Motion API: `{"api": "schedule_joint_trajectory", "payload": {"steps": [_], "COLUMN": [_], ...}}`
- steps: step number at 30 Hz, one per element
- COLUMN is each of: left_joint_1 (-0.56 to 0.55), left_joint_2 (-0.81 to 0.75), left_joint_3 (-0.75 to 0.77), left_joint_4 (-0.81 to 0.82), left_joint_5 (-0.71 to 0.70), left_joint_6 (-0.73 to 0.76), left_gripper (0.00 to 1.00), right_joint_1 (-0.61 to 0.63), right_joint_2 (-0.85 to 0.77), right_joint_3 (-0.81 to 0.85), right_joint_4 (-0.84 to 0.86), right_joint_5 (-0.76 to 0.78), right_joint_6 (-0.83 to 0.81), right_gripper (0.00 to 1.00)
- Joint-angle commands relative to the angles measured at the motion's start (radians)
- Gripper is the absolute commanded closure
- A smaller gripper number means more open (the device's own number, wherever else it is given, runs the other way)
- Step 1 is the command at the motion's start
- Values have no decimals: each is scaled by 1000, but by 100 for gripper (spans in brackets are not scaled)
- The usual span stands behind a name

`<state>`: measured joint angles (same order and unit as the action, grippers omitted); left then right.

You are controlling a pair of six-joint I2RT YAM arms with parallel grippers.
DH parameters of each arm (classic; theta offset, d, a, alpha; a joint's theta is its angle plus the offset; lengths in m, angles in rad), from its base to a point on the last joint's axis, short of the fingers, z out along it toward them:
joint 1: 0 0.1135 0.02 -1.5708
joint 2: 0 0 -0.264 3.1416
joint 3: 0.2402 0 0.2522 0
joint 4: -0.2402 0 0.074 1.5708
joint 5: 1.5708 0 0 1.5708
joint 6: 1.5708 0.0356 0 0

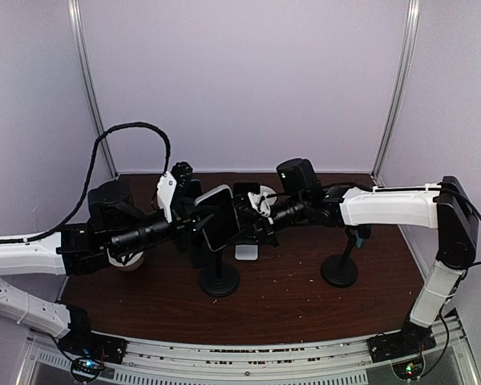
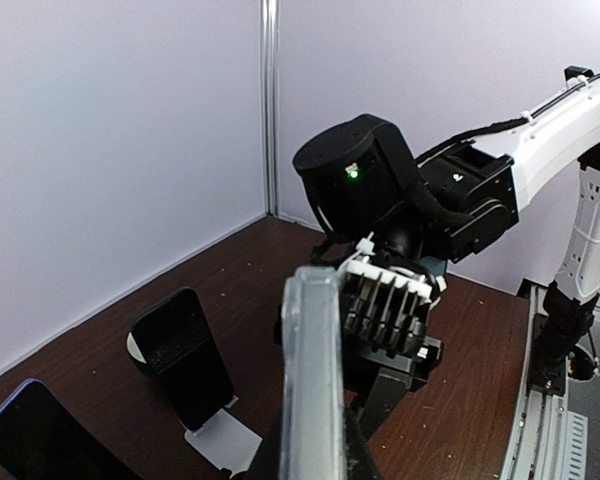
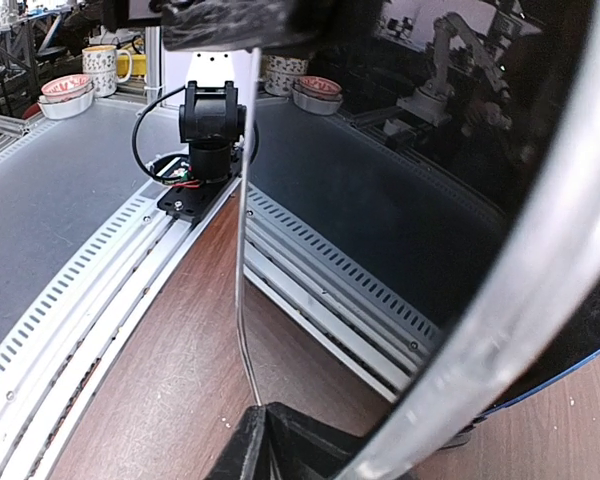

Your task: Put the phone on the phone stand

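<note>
Now the left pincer [image 1: 197,224] was closed on the phone [image 1: 220,215], at the top of the middle phone stand [image 1: 219,281]; whether the right pincer [image 1: 261,205] beside it gripped could not be told.

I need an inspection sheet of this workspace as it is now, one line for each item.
Surface: dark brown table, small light specks on it.
Job's things: phone held over the black phone stand; whether they touch cannot be told.
Clutter: second black stand; dark phone leaning on a white holder; blue-edged phone.
Grippers: left gripper shut on the phone; right gripper jaws also appear closed on it.
Cables: black cable looping at the rear left.
Surroundings: pale wall panels, metal corner posts.
</note>
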<state>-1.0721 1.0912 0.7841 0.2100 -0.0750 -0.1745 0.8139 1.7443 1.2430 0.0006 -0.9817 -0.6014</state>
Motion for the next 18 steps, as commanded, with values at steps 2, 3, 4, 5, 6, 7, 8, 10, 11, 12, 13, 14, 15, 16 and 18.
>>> {"api": "schedule_joint_trajectory", "payload": {"steps": [2,3,4,5,6,7,8,10,11,12,13,14,15,16,18], "left_joint_1": [-9,-9,-9,-9,-9,-9,-9,-9,-8,-8,-8,-8,-7,-6,-2], "left_joint_2": [42,46,46,42,36,31,29,45,59,73,80,81,78,73,73], "left_joint_3": [-69,-76,-95,-122,-153,-180,-200,-229,-234,-234,-232,-236,-247,-254,-256], "left_joint_4": [-242,-255,-252,-232,-208,-174,-150,-107,-97,-95,-90,-76,-63,-54,-58], "left_joint_5": [-223,-231,-233,-232,-233,-234,-233,-223,-220,-217,-213,-206,-206,-202,-191], "left_joint_6": [86,83,69,50,31,19,11,10,12,14,17,19,19,20,18], "left_gripper": [100,100,100,100,100,100,100,100,100,100,100,100,100,100,100], "right_joint_1": [-19,-18,-19,-18,-17,-16,-16,-12,-11,-11,-9,-8,-8,-8,-4], "right_joint_2": [20,23,21,18,14,13,11,14,15,14,15,15,14,13,6], "right_joint_3": [3,6,-2,-9,-16,-19,-22,-24,-23,-22,-23,-22,-22,-23,-31], "right_joint_4": [109,109,111,117,119,121,119,116,114,110,104,98,93,88,82], "right_joint_5": [172,175,181,183,184,184,183,180,175,172,168,167,169,172,178], "right_joint_6": [96,98,99,101,102,104,104,104,104,102,98,94,92,90,86], "right_gripper": [83,82,80,78,74,71,70,68,68,68,68,68,68,67,63]}}
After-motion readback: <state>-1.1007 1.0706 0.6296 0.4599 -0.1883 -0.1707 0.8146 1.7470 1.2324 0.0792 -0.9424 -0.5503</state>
